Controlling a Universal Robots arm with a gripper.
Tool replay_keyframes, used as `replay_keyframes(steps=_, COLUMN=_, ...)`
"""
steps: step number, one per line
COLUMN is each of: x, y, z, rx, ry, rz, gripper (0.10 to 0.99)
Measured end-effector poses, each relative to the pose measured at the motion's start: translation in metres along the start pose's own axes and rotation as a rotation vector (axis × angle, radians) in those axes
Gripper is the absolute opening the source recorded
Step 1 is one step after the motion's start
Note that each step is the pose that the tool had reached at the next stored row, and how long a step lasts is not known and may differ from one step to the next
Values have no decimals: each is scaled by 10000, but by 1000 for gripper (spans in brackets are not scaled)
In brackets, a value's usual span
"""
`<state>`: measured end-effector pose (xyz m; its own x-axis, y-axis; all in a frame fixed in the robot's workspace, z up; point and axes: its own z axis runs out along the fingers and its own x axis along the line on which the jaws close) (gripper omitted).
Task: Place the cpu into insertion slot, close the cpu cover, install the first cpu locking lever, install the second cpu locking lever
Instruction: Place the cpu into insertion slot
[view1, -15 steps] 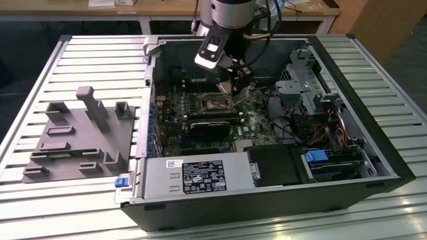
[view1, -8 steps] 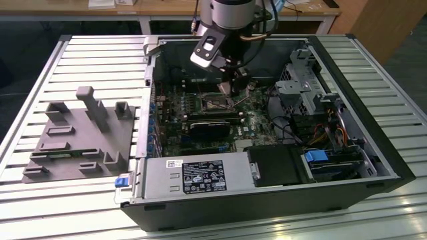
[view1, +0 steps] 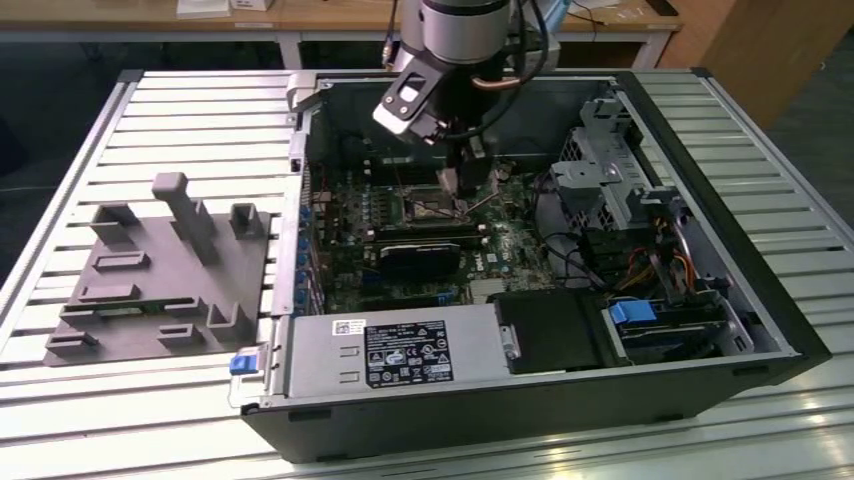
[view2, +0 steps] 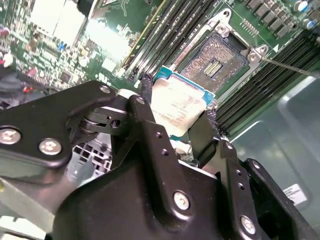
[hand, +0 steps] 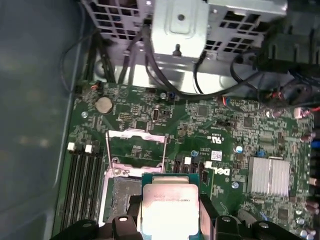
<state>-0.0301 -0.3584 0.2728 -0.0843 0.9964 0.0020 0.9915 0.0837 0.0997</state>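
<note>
My gripper (view2: 178, 103) is shut on the cpu (view2: 175, 107), a flat square chip with a silvery top, clamped by two opposite edges between black fingers (view2: 145, 120). In both wrist views the chip (hand: 169, 210) hangs just above the board and partly over one edge of the insertion slot (hand: 117, 196). The slot's dark contact field (view2: 217, 60) lies bare. The cpu cover (hand: 136, 134), a thin metal frame, stands swung open beside the slot, with thin lever rods (hand: 106, 150) along its sides. In the exterior view the gripper (view1: 454, 192) reaches down into the open computer case over the slot (view1: 427, 207).
Long memory slots (hand: 82, 180) flank the socket. A finned heatsink (hand: 270, 175) sits on the board, and a metal drive cage (view1: 601, 170) with cables stands close by. The power supply (view1: 387, 355) fills the case front. A grey fixture (view1: 160, 270) lies on the slatted table.
</note>
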Motion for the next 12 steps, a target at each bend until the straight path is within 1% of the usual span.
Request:
replay_keyframes(steps=6, x=19, y=-23, z=79, rx=0, ry=-43, rz=419, gripper=537)
replay_keyframes(steps=12, x=54, y=-49, z=156, rx=0, ry=-54, rz=528, gripper=537)
